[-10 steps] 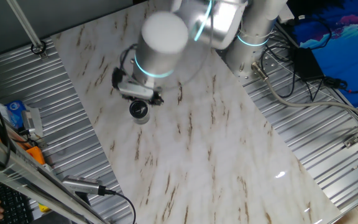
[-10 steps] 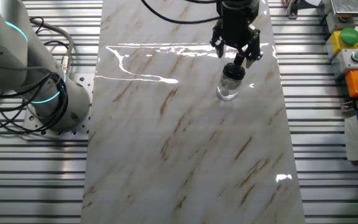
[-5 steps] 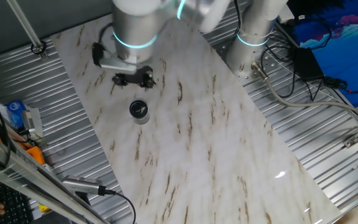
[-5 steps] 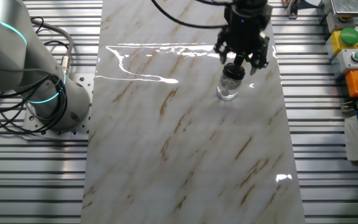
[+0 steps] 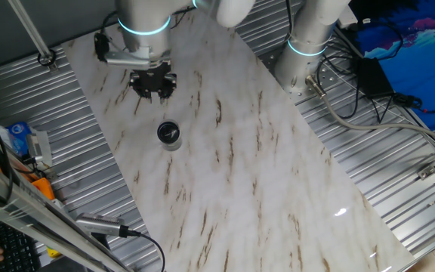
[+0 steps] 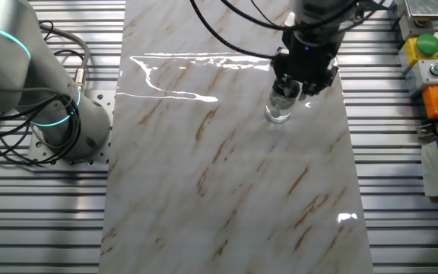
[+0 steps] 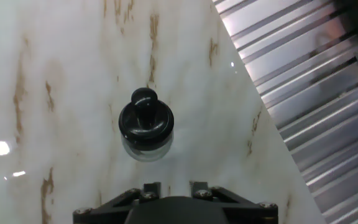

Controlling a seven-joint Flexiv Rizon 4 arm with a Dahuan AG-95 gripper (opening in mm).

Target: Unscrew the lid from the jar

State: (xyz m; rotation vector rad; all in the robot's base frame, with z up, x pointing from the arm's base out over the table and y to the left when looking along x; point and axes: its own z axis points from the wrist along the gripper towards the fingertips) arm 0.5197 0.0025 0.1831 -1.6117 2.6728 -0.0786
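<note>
Up above the marble counter [image 5: 232, 174], the tool [image 5: 153, 83] hangs apart from the jar [image 5: 169, 135], touching nothing that can be seen. How far its fingers are spread or closed cannot be told, though in the hand view a gap shows between them at the bottom edge. The jar [image 7: 145, 127] stands upright on the counter with the black lid [image 7: 145, 118] on its mouth. From the other fixed view the tool [image 6: 304, 72] overlaps the jar [image 6: 280, 106].
</note>
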